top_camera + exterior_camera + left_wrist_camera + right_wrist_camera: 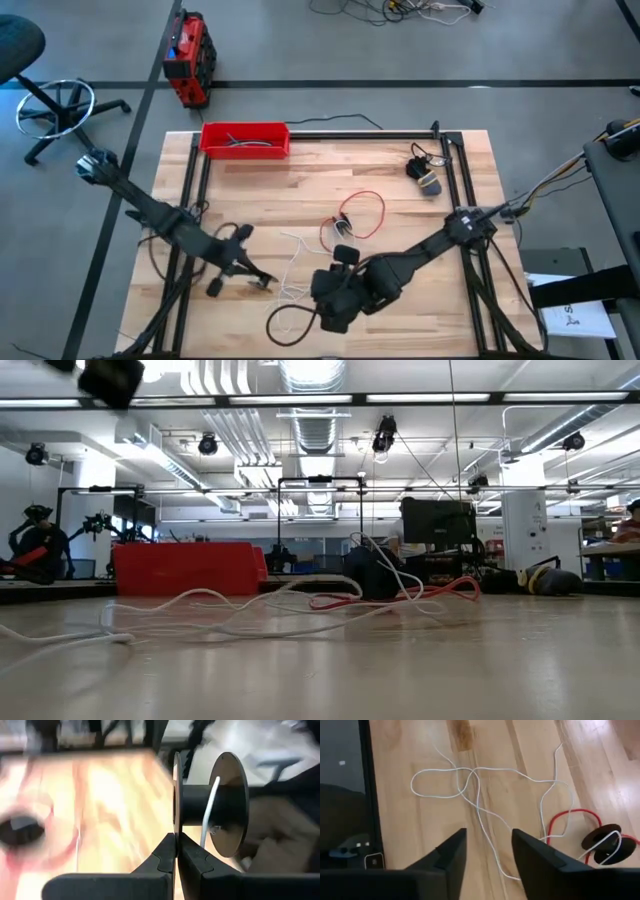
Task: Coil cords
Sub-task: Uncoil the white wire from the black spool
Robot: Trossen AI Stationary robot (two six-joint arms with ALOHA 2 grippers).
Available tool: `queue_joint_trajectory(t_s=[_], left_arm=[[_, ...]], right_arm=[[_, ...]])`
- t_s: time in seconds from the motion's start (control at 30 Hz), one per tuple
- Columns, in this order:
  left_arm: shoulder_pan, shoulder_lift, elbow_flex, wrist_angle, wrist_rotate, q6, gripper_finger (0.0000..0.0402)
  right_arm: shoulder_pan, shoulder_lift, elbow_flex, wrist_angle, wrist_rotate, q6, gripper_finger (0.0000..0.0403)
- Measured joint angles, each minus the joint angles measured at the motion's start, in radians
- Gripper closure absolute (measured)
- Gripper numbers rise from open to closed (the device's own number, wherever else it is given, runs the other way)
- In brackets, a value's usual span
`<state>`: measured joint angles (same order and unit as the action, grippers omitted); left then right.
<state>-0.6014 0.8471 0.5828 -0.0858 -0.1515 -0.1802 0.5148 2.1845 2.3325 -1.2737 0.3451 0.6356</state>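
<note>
White cord (479,795) sprawls beneath right gripper's (489,851) parted, downward-angled fingers.

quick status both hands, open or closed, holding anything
Left hand: closed on the rim of the black spool with the white cord.
Right hand: open, empty, above the loose white cord.

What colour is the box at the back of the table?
Red. The box shows best in the high view, at the table's far edge.
</note>
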Motion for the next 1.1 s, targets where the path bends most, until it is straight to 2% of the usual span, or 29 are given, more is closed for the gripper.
queue_joint_trajectory(t_s=[0.2, 0.3, 0.4, 0.53, 0.7, 0.83, 0.9, 0.97, 1.1], left_arm=[[0.002, 0.153, -0.159, 0.175, -0.183, -0.091, 0.0401], [0.003, 0.247, -0.194, 0.293, -0.212, -0.09, 0.0401], [0.004, 0.324, -0.181, 0.288, -0.235, -0.069, 0.0392], [0.004, 0.398, -0.116, 0.142, -0.244, -0.072, 0.0367], [0.007, 0.471, 0.027, -0.279, -0.243, -0.153, 0.0313], [0.008, 0.508, 0.152, -0.59, -0.243, -0.254, 0.0269], [0.008, 0.513, 0.199, -0.662, -0.243, -0.272, 0.0252], [0.008, 0.512, 0.231, -0.677, -0.243, -0.27, 0.0238], [0.008, 0.492, 0.281, -0.674, -0.267, -0.219, 0.0221]], right_arm=[[-0.015, -0.005, -0.021, -0.005, -0.004, -0.118, 0.0217], [-0.024, -0.006, -0.085, -0.013, -0.011, -0.166, 0.0213], [-0.03, -0.004, -0.173, -0.028, -0.048, -0.199, 0.0215], [-0.044, -0.004, -0.343, -0.031, -0.112, -0.198, 0.0219], [-0.106, -0.003, -0.535, -0.034, -0.124, -0.178, 0.022], [-0.189, -0.004, -0.627, -0.025, -0.12, -0.2, 0.022], [-0.232, -0.003, -0.641, -0.005, -0.127, -0.224, 0.022], [-0.267, -0.003, -0.622, 0.064, -0.19, -0.248, 0.0222], [-0.304, -0.003, -0.513, 0.345, -0.275, -0.319, 0.0227]])
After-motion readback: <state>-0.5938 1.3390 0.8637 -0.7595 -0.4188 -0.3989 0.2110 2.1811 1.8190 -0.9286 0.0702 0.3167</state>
